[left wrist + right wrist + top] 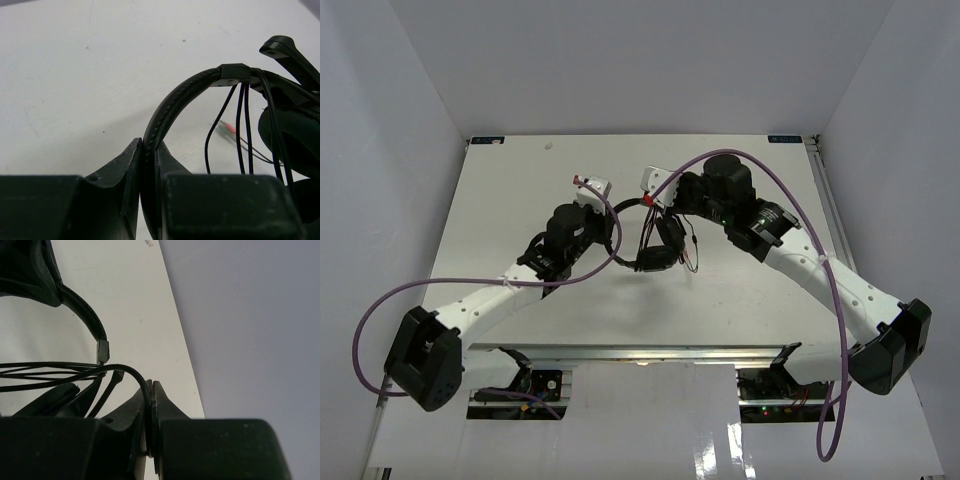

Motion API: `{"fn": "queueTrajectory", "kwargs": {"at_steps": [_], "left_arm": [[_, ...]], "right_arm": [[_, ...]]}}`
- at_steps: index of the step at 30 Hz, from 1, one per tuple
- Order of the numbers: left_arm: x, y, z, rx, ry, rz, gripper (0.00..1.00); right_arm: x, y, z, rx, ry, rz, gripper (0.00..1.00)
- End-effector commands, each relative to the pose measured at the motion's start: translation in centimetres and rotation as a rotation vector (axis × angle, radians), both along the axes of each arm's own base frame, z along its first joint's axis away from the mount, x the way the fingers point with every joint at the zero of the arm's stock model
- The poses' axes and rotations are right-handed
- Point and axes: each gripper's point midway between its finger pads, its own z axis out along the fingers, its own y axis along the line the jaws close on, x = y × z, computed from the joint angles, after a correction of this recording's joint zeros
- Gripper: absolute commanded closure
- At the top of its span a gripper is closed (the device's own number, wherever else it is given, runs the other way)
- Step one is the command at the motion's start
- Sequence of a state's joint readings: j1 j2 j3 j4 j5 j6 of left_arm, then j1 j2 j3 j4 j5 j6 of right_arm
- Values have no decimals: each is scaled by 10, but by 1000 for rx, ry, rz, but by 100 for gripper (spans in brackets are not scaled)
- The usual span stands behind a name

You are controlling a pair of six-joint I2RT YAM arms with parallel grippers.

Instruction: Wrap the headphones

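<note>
The black headphones [658,250] hang above mid-table between my two arms, the headband [620,215] arching to the left. My left gripper [608,214] is shut on the padded headband [167,112], which runs up from between its jaws. Several strands of thin black cable [246,125] hang over the headband's end, near the earcup [292,140]. The pink-tipped plugs [227,129] lie blurred on the table beyond. My right gripper [658,204] is shut on the thin cable [135,374], which curves out of its jaws towards the headband [82,310].
The white table [520,190] is boxed in by grey walls on three sides. Thick purple arm cables [800,215] loop over both arms. The table's far edge runs close to the right gripper.
</note>
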State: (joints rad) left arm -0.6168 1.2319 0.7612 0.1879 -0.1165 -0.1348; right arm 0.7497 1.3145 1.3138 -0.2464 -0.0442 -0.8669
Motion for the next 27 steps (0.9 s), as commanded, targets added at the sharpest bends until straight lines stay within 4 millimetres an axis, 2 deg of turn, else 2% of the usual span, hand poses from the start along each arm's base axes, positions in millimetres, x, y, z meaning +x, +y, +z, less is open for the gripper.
{"fn": "queueTrajectory", "kwargs": {"at_steps": [1,7,12,13,16,22,24,27], "left_arm": [[-27,-16,34,-64,-71,-125,100],[-53,-26,39,-83,-75,-244,100],[-67,-28,48,-111,-88,-292,100],[-68,-27,50,-116,-92,-292,100],[-74,-25,62,-139,-112,-296,100],[-80,-22,89,-176,-158,-299,100],[-80,-22,98,-190,-170,-303,100],[-82,-26,120,-223,-195,-323,100]], "right_arm": [[21,-6,20,57,-90,-57,92],[36,-8,20,79,-81,-87,92],[64,-21,20,127,-36,-148,92],[63,-20,22,139,-29,-142,92],[77,-36,8,154,23,-171,92],[82,-51,-16,207,136,-176,92],[82,-51,-22,231,181,-164,92],[75,-40,-40,257,280,-99,92]]}}
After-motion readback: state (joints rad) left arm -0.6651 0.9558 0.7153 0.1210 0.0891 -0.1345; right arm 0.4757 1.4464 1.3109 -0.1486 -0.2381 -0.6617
